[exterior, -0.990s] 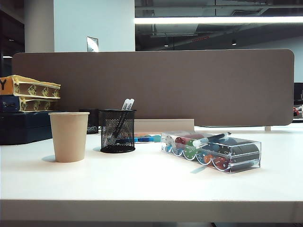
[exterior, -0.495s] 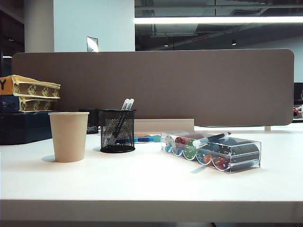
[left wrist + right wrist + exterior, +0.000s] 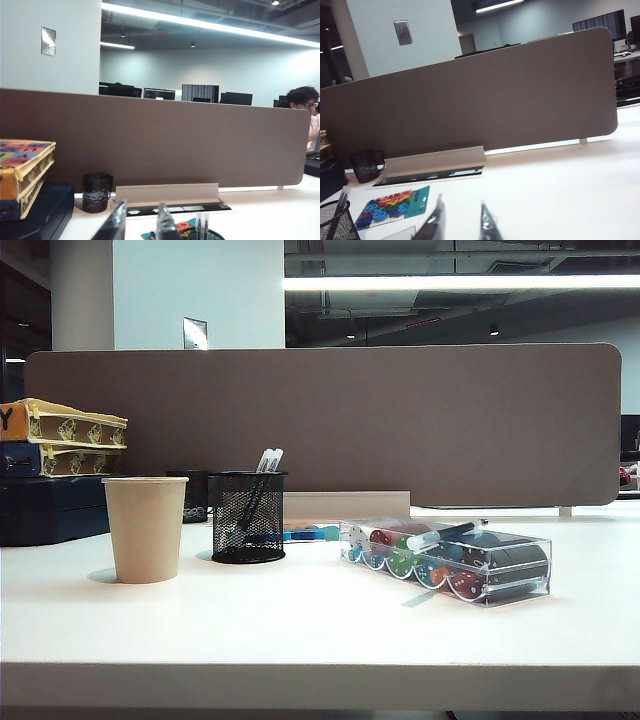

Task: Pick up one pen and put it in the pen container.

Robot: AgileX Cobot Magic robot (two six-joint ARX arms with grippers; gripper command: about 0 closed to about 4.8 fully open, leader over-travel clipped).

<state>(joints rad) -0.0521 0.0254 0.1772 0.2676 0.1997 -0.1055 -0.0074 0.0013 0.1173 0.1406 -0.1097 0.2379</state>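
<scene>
Resting atop clear box (image 3: pixel 500 585): pen (image 3: pixel 446 533); left fingers (image 3: pixel 165 227) and right fingers (image 3: pixel 487 222) spread, empty.

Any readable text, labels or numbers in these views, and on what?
"Y": a single black letter on the orange-yellow box stacked at the exterior view's left edge; the rest is cut off.
Teal card of coloured shapes, right wrist view: small print, too blurred to read.
Nothing else is legible.
</scene>
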